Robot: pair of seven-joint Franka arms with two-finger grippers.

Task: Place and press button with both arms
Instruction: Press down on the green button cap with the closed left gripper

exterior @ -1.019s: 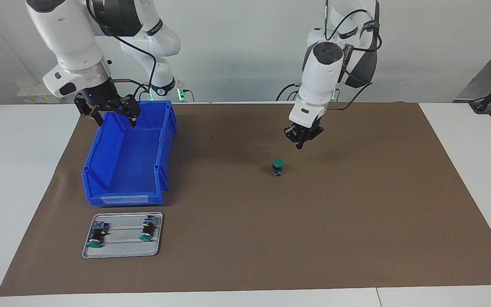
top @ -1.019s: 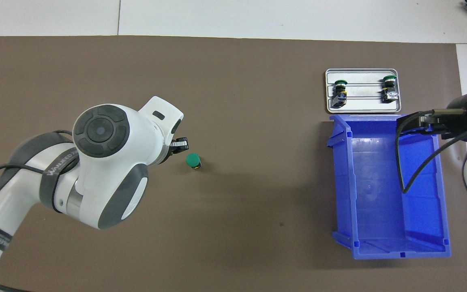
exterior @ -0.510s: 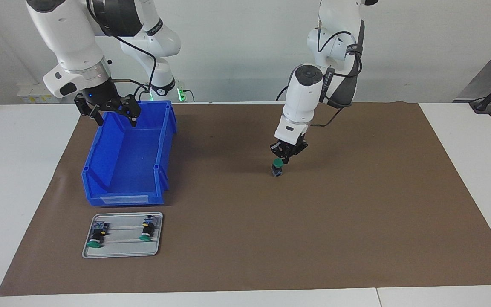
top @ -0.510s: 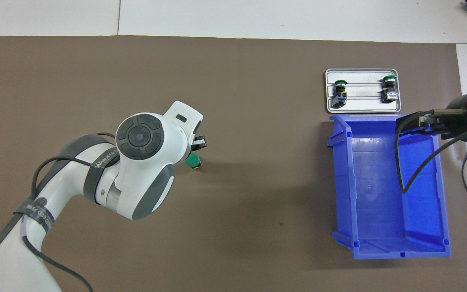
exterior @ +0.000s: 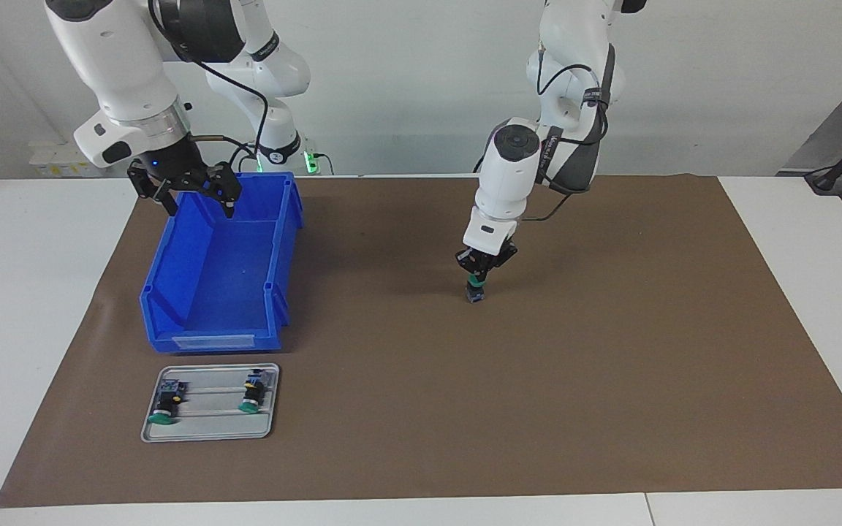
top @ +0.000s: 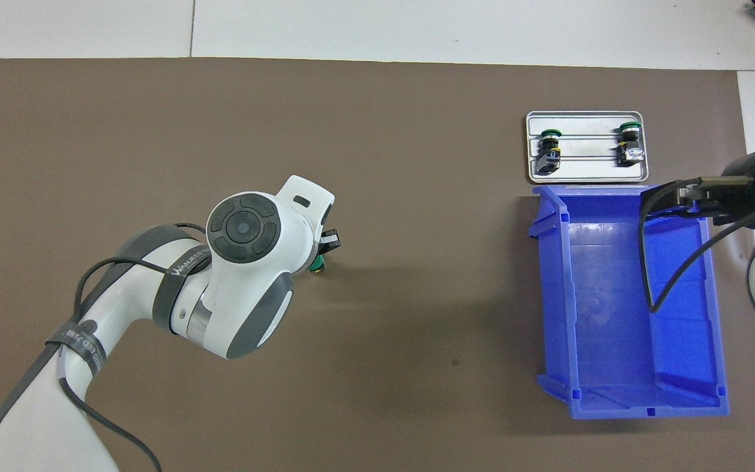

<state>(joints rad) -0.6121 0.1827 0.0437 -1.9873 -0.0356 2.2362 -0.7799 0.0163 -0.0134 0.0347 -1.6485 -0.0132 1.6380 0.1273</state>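
Observation:
A button with a green cap stands upright on the brown mat, near the table's middle. My left gripper is shut, pointing down, with its closed fingertips on the cap. In the overhead view the left wrist covers most of the button, and only a green sliver shows. My right gripper hangs open and still, holding nothing, over the blue bin's end farther from the robots.
The blue bin stands toward the right arm's end. A grey tray lies beside it, farther from the robots. Two more green-capped buttons lie on their sides on the tray.
My left gripper came down from beside and above the button until its shut tips met the green cap. The right arm, bin and tray have not moved.

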